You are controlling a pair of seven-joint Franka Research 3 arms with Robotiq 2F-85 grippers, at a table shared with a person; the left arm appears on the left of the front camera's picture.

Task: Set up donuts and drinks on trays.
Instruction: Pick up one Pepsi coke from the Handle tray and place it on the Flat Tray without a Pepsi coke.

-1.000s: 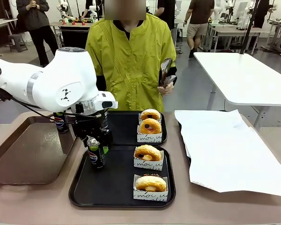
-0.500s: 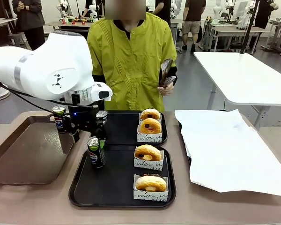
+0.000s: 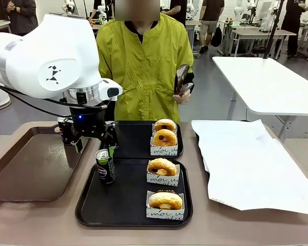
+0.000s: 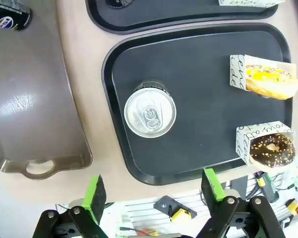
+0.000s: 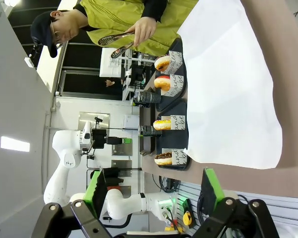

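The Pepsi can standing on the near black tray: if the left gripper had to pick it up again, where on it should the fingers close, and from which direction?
Grip the can around its round side wall, mid-height, coming straight down from above. It stands upright on the near tray, and the left gripper, open, looks down on its lid. Both flanks look free; the sleeved donuts sit well apart.

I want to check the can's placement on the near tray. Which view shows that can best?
The left wrist view: it looks straight down on the can, upright, clear of the tray's rim. The front view shows its side, beside the left tool. The right wrist view shows it small and far off.
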